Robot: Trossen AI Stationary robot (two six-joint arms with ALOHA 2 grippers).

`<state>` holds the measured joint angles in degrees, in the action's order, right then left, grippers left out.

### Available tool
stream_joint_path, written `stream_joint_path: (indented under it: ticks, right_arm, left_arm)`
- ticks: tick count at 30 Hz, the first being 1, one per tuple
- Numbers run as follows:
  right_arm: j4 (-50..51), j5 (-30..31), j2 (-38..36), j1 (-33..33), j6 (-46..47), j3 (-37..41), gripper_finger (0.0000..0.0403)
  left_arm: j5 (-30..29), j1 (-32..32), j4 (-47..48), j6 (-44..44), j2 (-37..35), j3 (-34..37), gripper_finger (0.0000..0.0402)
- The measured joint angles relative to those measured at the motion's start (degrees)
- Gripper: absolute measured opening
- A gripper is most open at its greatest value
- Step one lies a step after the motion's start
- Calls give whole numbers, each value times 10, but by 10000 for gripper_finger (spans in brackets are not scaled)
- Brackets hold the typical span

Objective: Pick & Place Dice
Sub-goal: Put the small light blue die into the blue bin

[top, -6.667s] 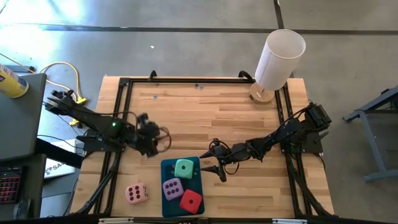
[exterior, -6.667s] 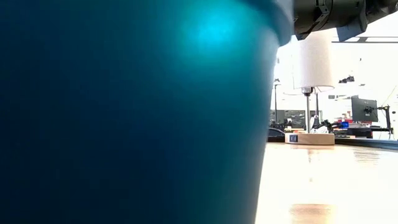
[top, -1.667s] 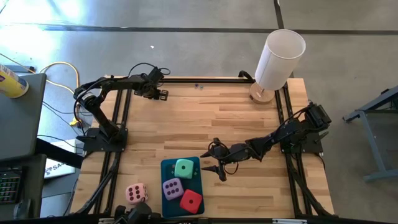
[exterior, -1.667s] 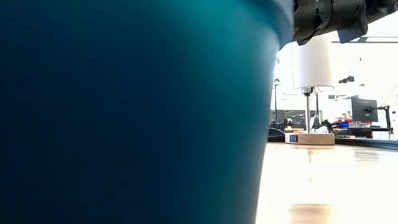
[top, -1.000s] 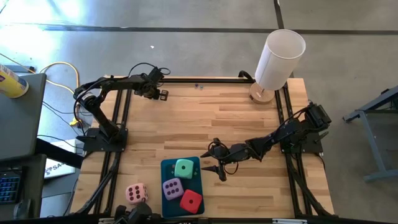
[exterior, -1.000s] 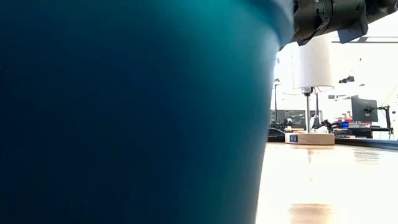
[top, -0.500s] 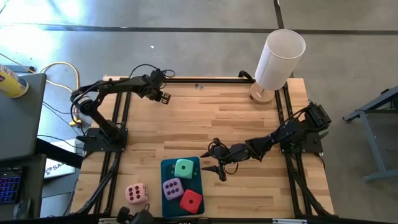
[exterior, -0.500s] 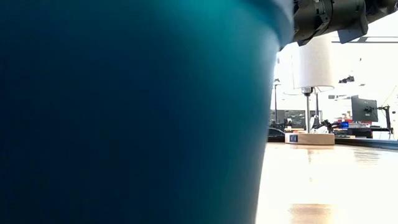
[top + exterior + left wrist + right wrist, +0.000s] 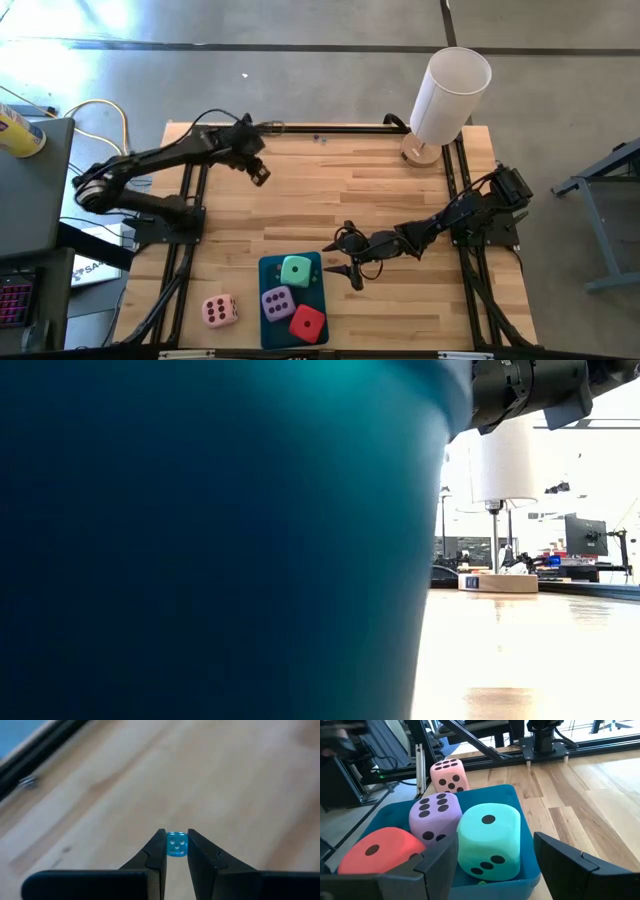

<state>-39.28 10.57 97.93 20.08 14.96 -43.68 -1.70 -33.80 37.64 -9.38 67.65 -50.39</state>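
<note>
Three big foam dice lie in the teal tray (image 9: 266, 272) near the front edge: mint green (image 9: 295, 270), lilac (image 9: 277, 301) and red (image 9: 307, 322). A pink die (image 9: 219, 311) rests on the wood left of the tray. My right gripper (image 9: 345, 270) stands open at the tray's right wall, the green die (image 9: 490, 842) just ahead of its fingers. My left gripper (image 9: 258, 172) hangs over the far left of the table, shut on a tiny clear blue die (image 9: 176, 844). The low view is filled by the tray's wall (image 9: 200, 540). My left gripper pinches the small blue die by two opposite faces (image 9: 170, 845) between its fingertips, only at their free ends. The fingers slant down toward the table. The die is lifted clear of the wood, a pipped face toward the wrist camera.
A white cylinder lamp (image 9: 447, 100) on a wooden base stands at the far right corner. Black frame rails (image 9: 300, 130) run along the table's edges. Bare wood (image 9: 340, 190) lies between the left gripper and the tray.
My left gripper has come up and away from the far left corner, toward the table's near edge, rolling its wrist as it went; most of this came in the last half second.
</note>
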Motion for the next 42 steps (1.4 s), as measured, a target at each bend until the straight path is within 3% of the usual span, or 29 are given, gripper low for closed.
stream_joint_path:
  ticks: [11,23,32,42]
  right_arm:
    - [1,0,0,1,4,0,249]
    - [1,0,0,2,4,0,249]
    - [1,-2,0,2,4,0,249]
    - [1,-2,0,2,4,0,249]
  left_arm:
    - [24,252,18,-52,-119,0,51]
    - [-27,507,-29,-165,-97,0,52]
    - [-46,600,-84,-215,-43,0,52]
    - [-46,635,-137,-222,24,0,52]
